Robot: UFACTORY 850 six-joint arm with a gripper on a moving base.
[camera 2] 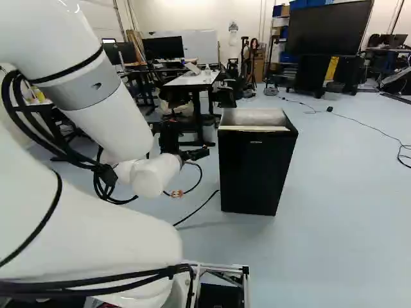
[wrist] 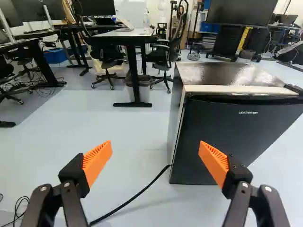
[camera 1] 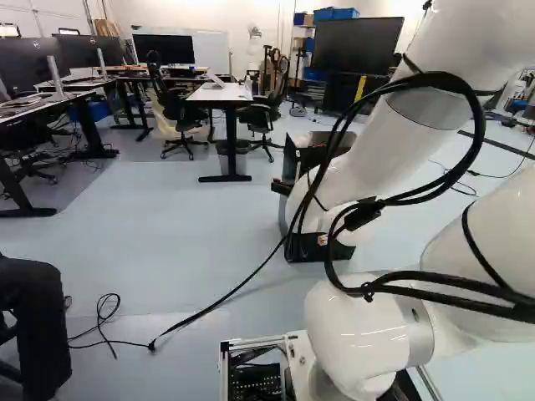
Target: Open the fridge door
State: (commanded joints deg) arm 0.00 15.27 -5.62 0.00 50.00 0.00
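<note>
Spreading the gripper's [camera 2: 191, 154] fingers [wrist: 97, 163] wide apart. Facing a closed fridge [camera 2: 250, 173] ahead, to its right, showing a black door [wrist: 227, 130] and glossy top [wrist: 227, 73]. Seeing a bin [wrist: 146, 92] farther ahead.

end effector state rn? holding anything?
End effector: open, orange-padded fingers wide apart, nothing held; the fridge is ahead, not gripped.

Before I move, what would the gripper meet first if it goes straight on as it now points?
Most likely the floor beside the mini fridge; depth is unclear, so it might graze the fridge's side.
</note>
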